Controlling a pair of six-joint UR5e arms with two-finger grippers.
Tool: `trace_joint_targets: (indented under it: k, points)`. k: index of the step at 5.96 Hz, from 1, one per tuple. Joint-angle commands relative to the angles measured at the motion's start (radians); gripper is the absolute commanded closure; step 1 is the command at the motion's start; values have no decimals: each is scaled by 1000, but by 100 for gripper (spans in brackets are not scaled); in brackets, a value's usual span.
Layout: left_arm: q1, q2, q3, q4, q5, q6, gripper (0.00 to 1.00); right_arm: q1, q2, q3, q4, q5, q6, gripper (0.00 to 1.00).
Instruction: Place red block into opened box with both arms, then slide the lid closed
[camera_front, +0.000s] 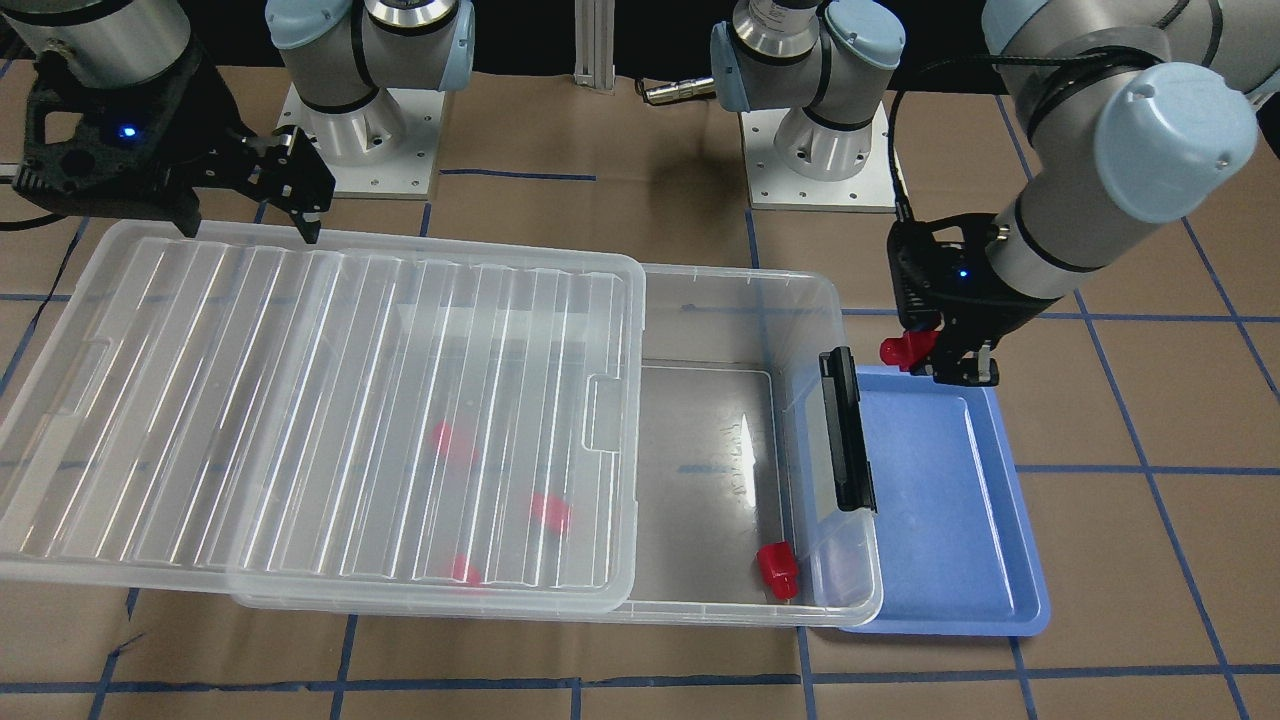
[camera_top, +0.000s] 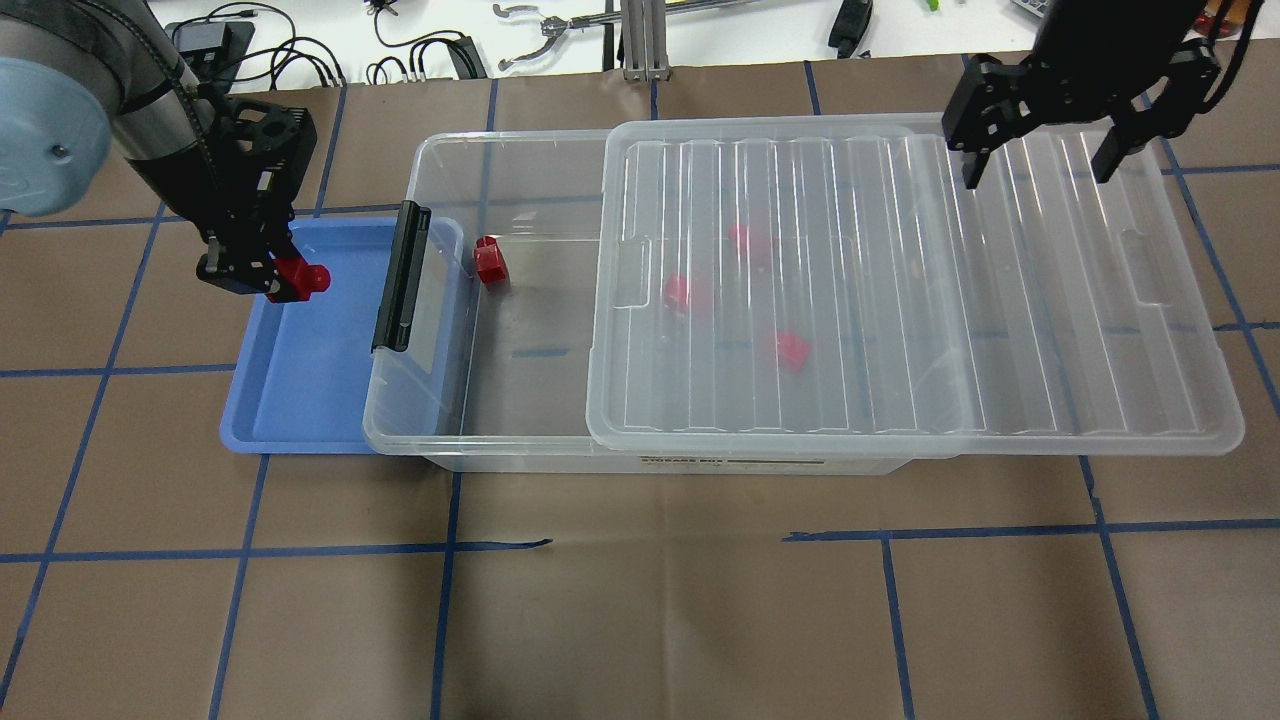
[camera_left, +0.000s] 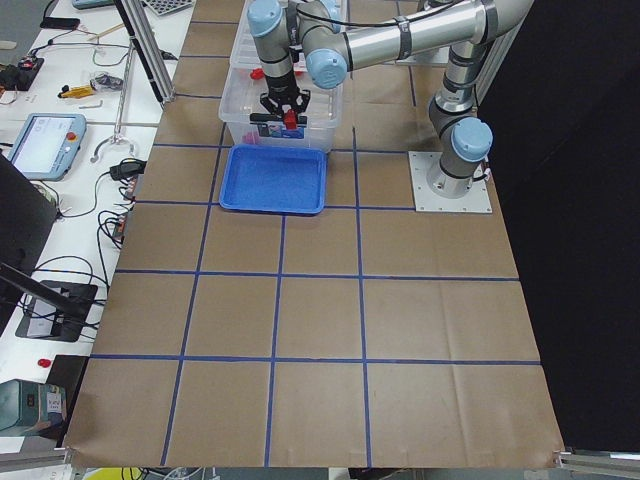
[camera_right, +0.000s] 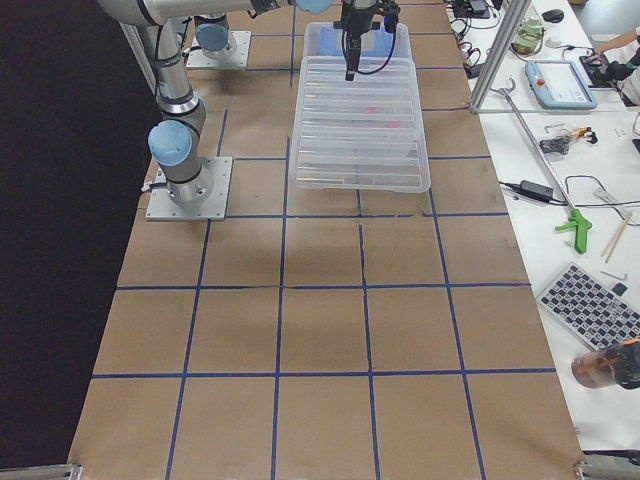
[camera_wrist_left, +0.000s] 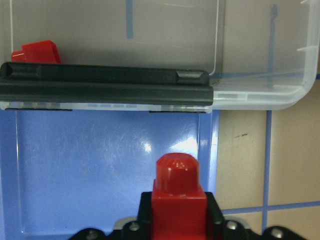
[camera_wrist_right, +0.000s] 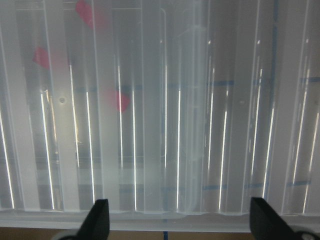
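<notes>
On the brown paper-covered bench (camera_top: 640, 600) the large clear plastic box (camera_top: 500, 137) stands part-open. Its ribbed translucent lid (camera_top: 900, 300) sits offset toward the robot's right and overhangs that end. Four spare red blocks (camera_top: 490, 260) lie inside: one in the uncovered part, three beneath the lid.

A shallow blue plastic tray (camera_top: 300, 400) lies against the latch end. Above its far side the left claw (camera_top: 268, 285) points down, clenched on the small red plastic block (camera_top: 303, 280) — beside the box, not yet over it. The right claw (camera_top: 1037, 160) hangs released above the lid's far edge.

Left to do, by appearances — the drop, then closing the lid.
</notes>
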Motion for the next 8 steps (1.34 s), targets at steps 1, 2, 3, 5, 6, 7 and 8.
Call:
trace_joint_targets:
  k: [1,2,3,5,6,7,8]
  points:
    - [-149,-22,61,2,-1,-184,100,1,1,7,10,25,-7,0]
    - [-190,-37,63,5,-19,-223,99,-6,1,14,11,28,-7,0]
    - [-205,-54,51,22,-109,-291,99,0,-10,26,13,27,-4,0]
    - [-216,-112,1,119,-109,-287,98,1,-19,40,11,28,7,0]
    - [-216,-119,-51,191,-107,-283,99,-1,-18,38,11,25,5,0]
    - [-216,-119,-123,286,-105,-272,99,-3,-13,38,8,25,-2,0]
    - [-214,-126,-183,384,-105,-260,99,-4,-12,40,8,27,-4,0]
